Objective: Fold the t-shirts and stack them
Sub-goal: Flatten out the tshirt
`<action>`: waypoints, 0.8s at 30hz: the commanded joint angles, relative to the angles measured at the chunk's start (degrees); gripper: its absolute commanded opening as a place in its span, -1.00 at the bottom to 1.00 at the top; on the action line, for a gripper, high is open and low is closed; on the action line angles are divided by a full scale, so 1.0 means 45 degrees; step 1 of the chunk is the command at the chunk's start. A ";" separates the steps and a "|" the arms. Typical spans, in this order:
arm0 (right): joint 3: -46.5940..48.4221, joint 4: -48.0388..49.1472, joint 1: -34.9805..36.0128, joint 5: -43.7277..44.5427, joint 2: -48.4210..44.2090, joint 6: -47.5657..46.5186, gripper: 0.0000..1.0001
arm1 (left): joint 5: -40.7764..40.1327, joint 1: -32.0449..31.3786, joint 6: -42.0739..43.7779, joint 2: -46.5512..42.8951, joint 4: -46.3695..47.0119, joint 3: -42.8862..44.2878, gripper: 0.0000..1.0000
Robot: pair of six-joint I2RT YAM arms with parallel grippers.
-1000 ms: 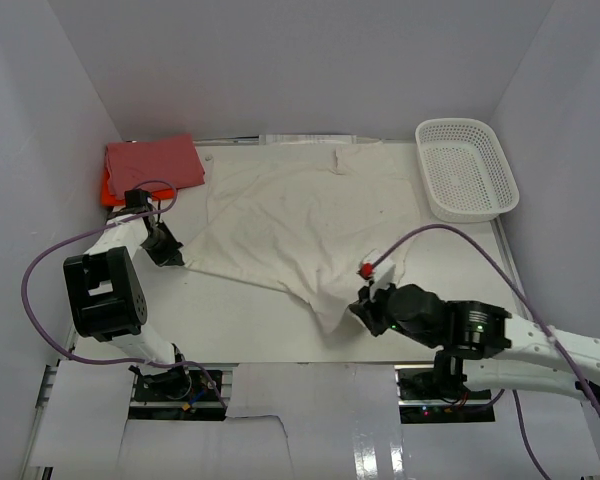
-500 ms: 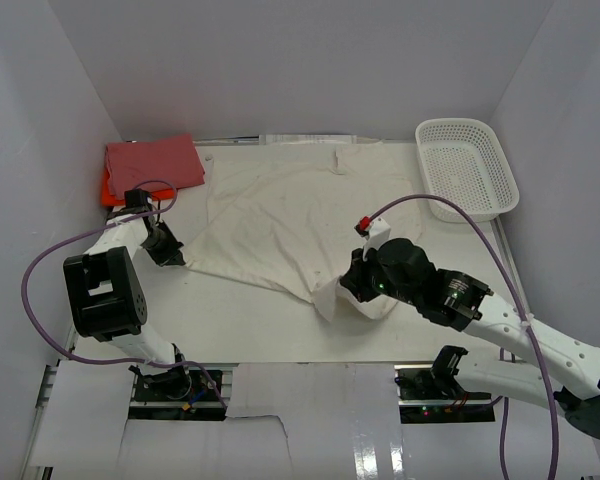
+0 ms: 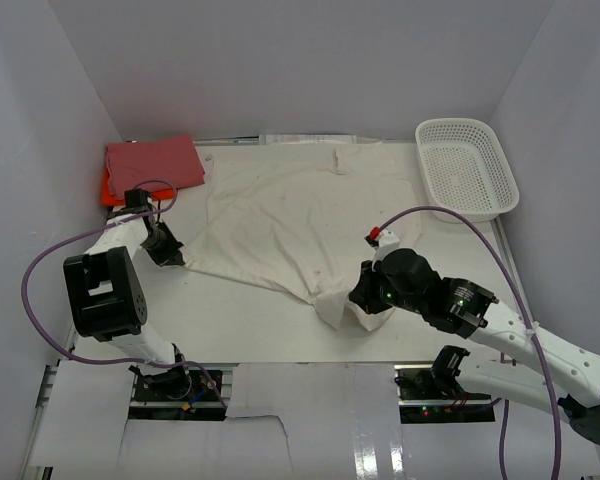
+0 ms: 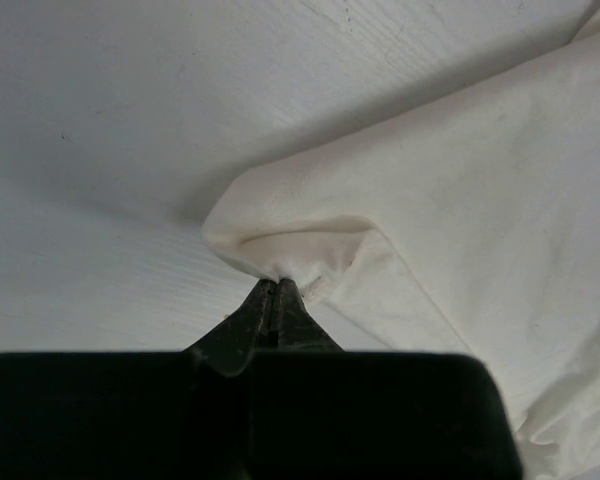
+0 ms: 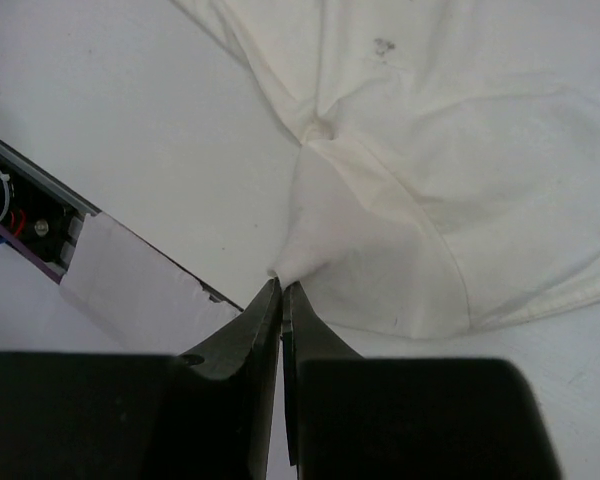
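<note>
1. At the far left, the pink-red t-shirt (image 3: 155, 162) lies folded on the orange t-shirt (image 3: 106, 188). Neither has moved.
2. The left hand (image 4: 277, 282) is clamped on the left corner of the cream t-shirt (image 3: 300, 210), low against the tabletop (image 3: 230, 310). It has held its place for the last second.
3. The cream t-shirt lies spread over the middle of the tabletop, not yet folded.
4. The right hand (image 5: 281, 283) has its jaws together on a pinch of the near hem. It has come down a little, and the near corner has bunched beside it.
5. We judge that the first fold is starting, with the left corner anchored and the near hem ready to carry far.
6. The basket (image 3: 455, 122) stands at the far right.
</note>
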 commanded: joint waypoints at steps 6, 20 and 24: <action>-0.0896 -0.0748 -0.0073 -0.0452 0.0448 0.1172 -0.85 | 0.0138 0.0202 -0.0167 0.0108 -0.0226 0.0921 -1.00; -0.0955 -0.0924 -0.2570 -0.1270 0.0545 -0.0290 -0.85 | 0.1543 0.0202 -0.0459 0.0166 -0.0382 0.1390 -1.00; -0.0644 -0.0788 -0.3780 -0.1817 0.1032 -0.1170 -0.85 | 0.2558 0.0319 -0.0771 0.0459 -0.0324 0.1528 -1.00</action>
